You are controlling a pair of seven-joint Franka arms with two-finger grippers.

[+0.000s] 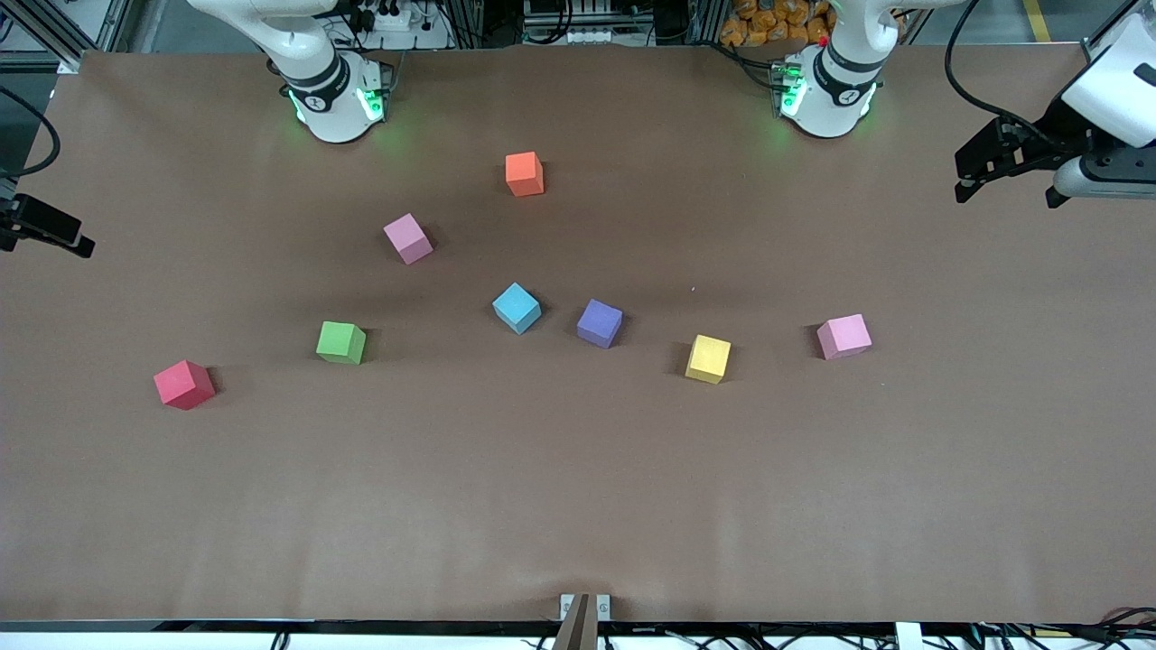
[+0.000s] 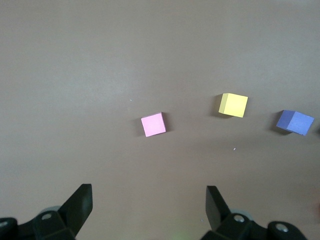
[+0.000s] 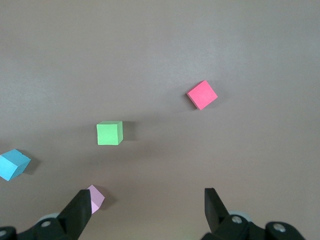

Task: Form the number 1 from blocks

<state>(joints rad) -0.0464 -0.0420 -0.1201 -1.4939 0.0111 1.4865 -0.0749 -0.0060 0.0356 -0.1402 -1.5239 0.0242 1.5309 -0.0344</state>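
Note:
The blocks lie scattered on the brown table (image 1: 578, 506). An orange block (image 1: 524, 173) sits closest to the arm bases. A pale pink block (image 1: 407, 238) (image 3: 95, 198), light blue block (image 1: 517, 308) (image 3: 12, 164), purple block (image 1: 600, 322) (image 2: 295, 122) and green block (image 1: 341, 343) (image 3: 109, 133) lie around the middle. A second pink block (image 1: 844, 336) (image 2: 153, 124) lies toward the left arm's end. My left gripper (image 1: 975, 181) (image 2: 148, 200) hangs open and empty over the left arm's end of the table. My right gripper (image 1: 54, 230) (image 3: 147, 205) hangs open and empty over the right arm's end.
A yellow cube (image 1: 707, 358) (image 2: 234, 105) sits between the purple block and the second pink block. A red cube (image 1: 184, 384) (image 3: 202, 94) lies toward the right arm's end, nearer the front camera than the green block. Both arm bases (image 1: 334, 99) stand along the table's edge.

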